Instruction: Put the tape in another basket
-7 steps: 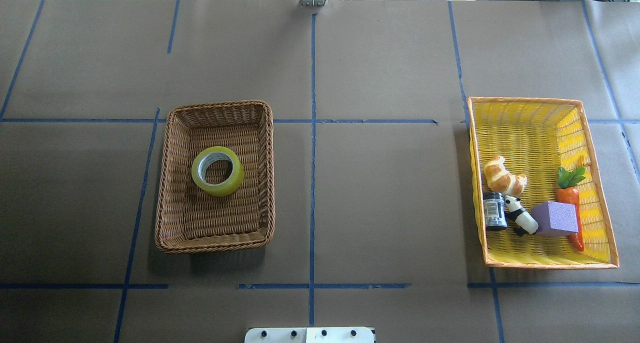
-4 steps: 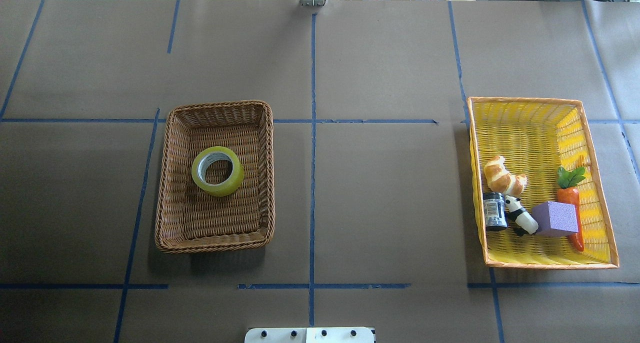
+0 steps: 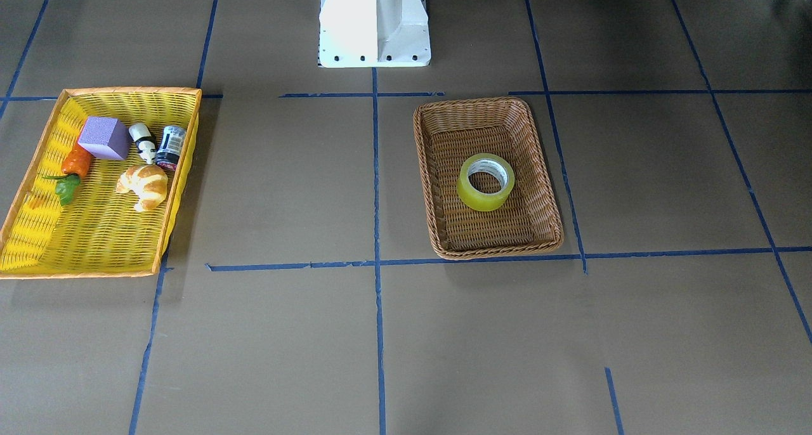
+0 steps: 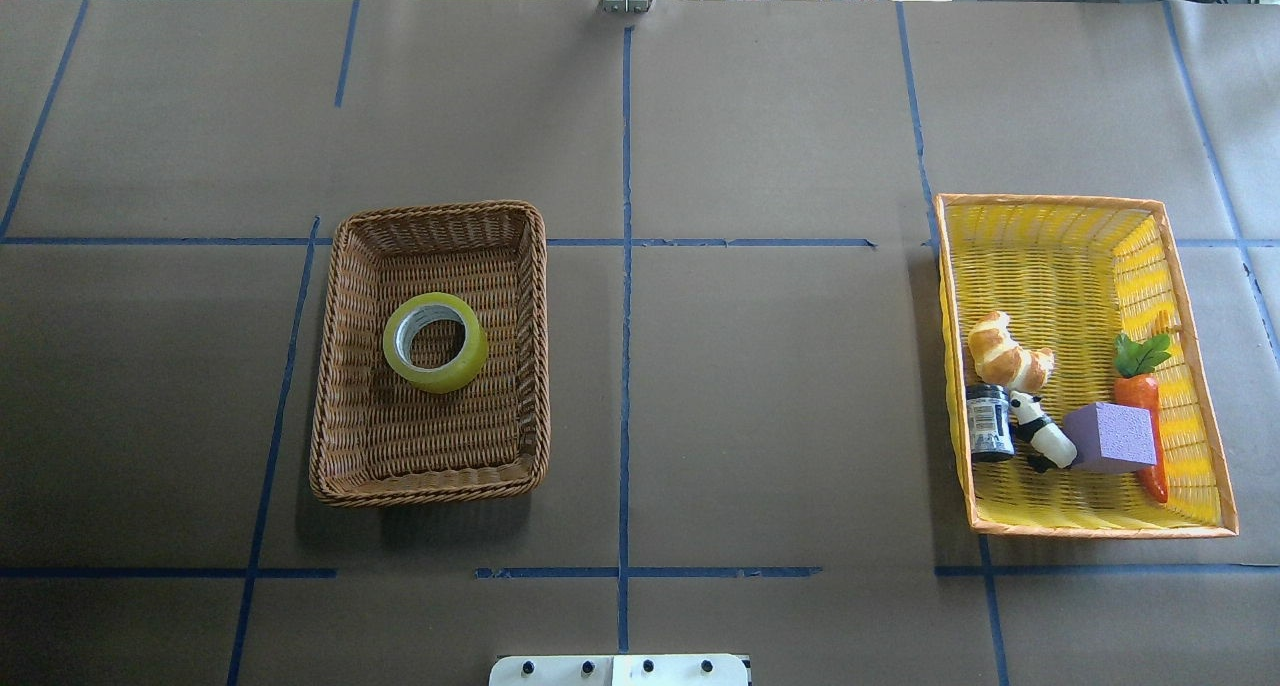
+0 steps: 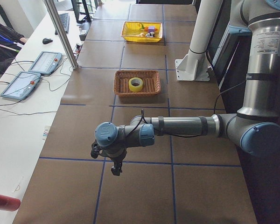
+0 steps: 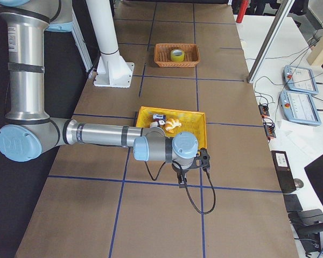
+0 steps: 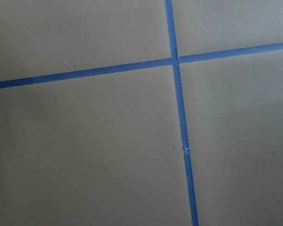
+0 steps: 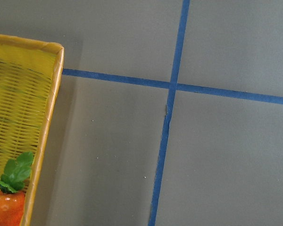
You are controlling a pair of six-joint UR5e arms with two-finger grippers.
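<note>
The tape (image 4: 436, 379) is a yellow translucent roll lying flat in the middle of the brown wicker basket (image 4: 430, 211). It also shows in the front view (image 3: 482, 201), inside that basket (image 3: 472, 102). The left gripper (image 5: 115, 168) shows only in the exterior left view, hanging over bare table far from the basket (image 5: 136, 72). The right gripper (image 6: 182, 180) shows only in the exterior right view, just past the yellow basket's end. I cannot tell whether either is open or shut.
The yellow plastic basket (image 4: 1050, 201) at the right holds a croissant (image 4: 1008, 354), a carrot (image 4: 1140, 391), a purple block (image 4: 1110, 436), a panda figure (image 4: 1040, 434) and a small can (image 4: 990, 423). Its corner (image 8: 47, 132) shows in the right wrist view. Blue tape lines cross the brown table cover.
</note>
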